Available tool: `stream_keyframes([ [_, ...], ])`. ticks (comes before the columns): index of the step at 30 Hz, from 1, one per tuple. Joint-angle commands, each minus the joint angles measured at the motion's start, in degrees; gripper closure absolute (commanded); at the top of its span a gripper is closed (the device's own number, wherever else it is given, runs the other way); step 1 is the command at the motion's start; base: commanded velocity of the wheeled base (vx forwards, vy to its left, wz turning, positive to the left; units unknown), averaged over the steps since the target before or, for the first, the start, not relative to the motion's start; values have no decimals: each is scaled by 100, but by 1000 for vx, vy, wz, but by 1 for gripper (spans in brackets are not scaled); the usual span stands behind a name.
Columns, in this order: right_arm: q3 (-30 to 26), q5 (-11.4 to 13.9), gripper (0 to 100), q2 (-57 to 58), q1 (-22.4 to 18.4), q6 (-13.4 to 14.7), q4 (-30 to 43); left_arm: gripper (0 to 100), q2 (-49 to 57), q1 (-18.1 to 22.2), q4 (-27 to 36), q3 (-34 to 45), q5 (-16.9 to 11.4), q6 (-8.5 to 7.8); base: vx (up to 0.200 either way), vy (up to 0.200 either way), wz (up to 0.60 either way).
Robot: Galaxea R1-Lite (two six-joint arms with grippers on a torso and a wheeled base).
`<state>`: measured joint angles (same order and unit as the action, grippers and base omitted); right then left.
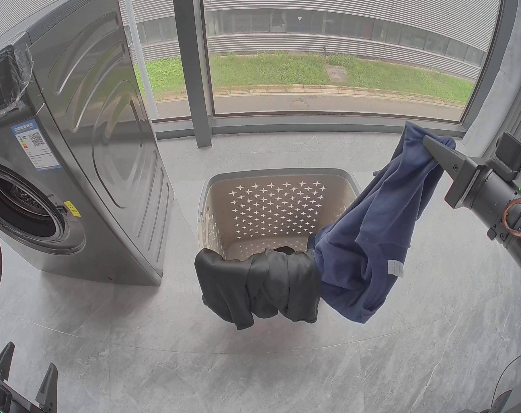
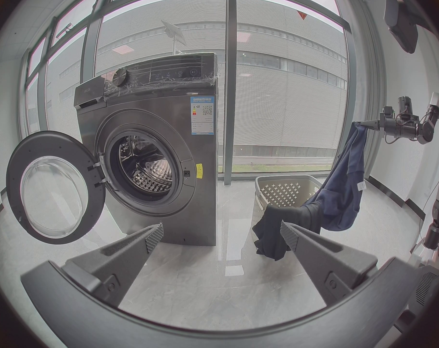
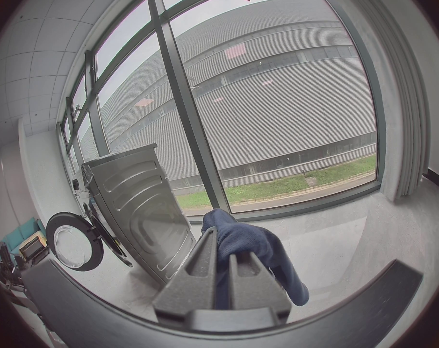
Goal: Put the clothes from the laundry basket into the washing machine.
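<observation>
Gripping a navy blue garment [image 1: 369,242] by its upper folds, the right pincer [image 1: 435,146] is clamped on the cloth and held high, out past the right rim of the laundry basket [image 1: 277,176]. The garment hangs down from the pincer in a long drape. Its lower end sags at the basket's near right corner, where it lies against a black garment [image 1: 260,285]. That black piece is slung over the basket's near rim, hanging down the outside wall.

The basket stands on the grey floor [image 1: 272,368], close to the floor's window edge. The washing machine [image 1: 100,144] stands toward the left edge of the floor, well apart from the basket. Its round door [image 2: 55,187] is swung fully open and the drum [image 2: 142,167] is bare.

The left pincer [image 2: 222,230] is held well above the floor, with its fingers spread wide and nothing between them, facing the machine's opening.
</observation>
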<state>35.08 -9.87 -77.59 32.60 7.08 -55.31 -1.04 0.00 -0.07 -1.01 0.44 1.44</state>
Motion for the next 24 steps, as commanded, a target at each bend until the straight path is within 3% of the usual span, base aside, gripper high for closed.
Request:
stream_keyframes([
  [1, 34, -15, 100, 166, 1, 4, -6, 0, 104, 0, -1, 101, 9, -30, -200, 0, 0],
  [7, 51, -15, 100, 174, 71, 4, -77, 0, 104, 0, -1, 101, -35, 32, -33, 0, 0],
  [24, 104, 65, 100, 192, 133, 4, -164, 0, 104, 0, -1, 101, -35, 41, 0, 200, 0],
])
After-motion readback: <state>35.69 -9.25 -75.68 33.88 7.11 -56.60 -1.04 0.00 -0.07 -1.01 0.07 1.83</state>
